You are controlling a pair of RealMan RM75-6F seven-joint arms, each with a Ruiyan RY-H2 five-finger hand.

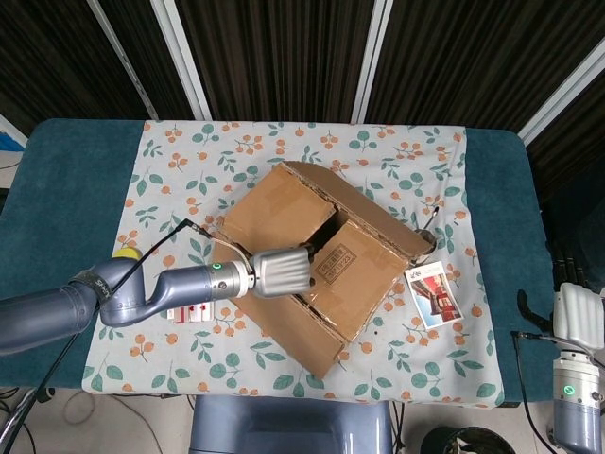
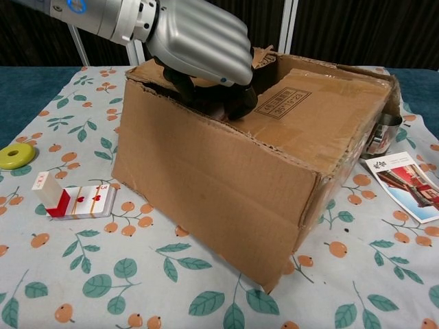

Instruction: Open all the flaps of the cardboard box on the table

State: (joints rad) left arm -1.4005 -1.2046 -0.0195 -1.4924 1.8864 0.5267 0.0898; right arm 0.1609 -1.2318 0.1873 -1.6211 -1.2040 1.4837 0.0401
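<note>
The cardboard box (image 1: 326, 326) (image 2: 226, 178) sits skewed on the floral cloth. My left hand (image 1: 281, 272) (image 2: 195, 41) lies over its top near the front-left edge. Its dark fingers curl down into the gap between the flaps and hook the edge of the plain flap; the printed flap (image 1: 359, 270) (image 2: 315, 110) is tilted up a little. The plain flap (image 1: 279, 213) behind it lies nearly flat. Off the table's right end, my right hand (image 1: 575, 312) hangs with its fingers apart and holds nothing.
A yellow disc (image 1: 124, 253) (image 2: 14, 156) and a red-and-white card pack (image 2: 72, 199) lie left of the box. A photo card (image 1: 435, 293) (image 2: 405, 177) and a metal ring (image 2: 384, 133) sit at its right side.
</note>
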